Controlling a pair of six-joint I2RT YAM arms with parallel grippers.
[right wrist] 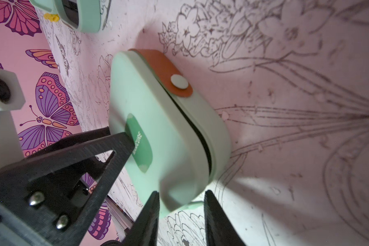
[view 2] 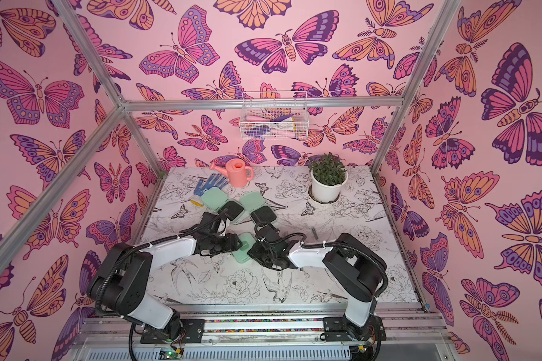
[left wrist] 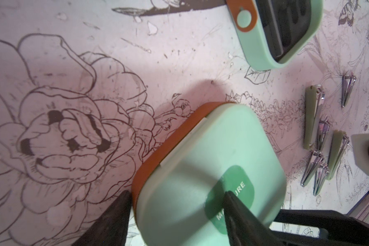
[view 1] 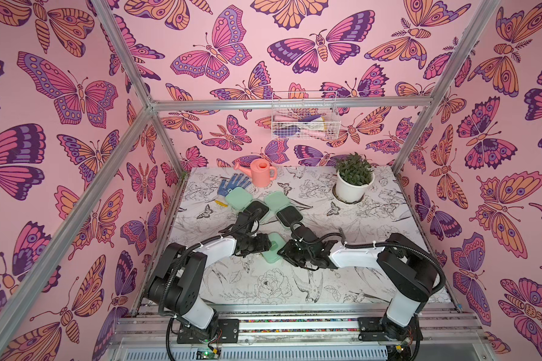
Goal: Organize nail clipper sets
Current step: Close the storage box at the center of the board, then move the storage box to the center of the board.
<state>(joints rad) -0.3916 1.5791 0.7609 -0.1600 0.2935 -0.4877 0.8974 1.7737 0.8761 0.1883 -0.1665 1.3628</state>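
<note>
A closed mint-green case [view 1: 274, 248] with an orange strap lies mid-table between both arms. In the left wrist view my left gripper [left wrist: 176, 192] is part open on this case [left wrist: 200, 170], one finger on the lid's green label, the other against the orange edge. The case [right wrist: 162, 119] sits tilted, its lid seam slightly ajar. My right gripper [right wrist: 182, 192] stands part open, its tips straddling the case's near corner. Two more cases [view 1: 251, 203] [view 1: 283, 208] lie open behind, black trays showing. Several metal clippers [left wrist: 313, 119] lie loose on the table beside the held case.
A blue dotted glove [view 1: 232, 186] and a pink watering can [view 1: 262, 173] sit at the back left. A potted plant [view 1: 354, 183] stands at the back right. A wire basket [view 1: 304, 122] hangs on the back wall. One small tool [view 2: 314, 233] lies right of the arms.
</note>
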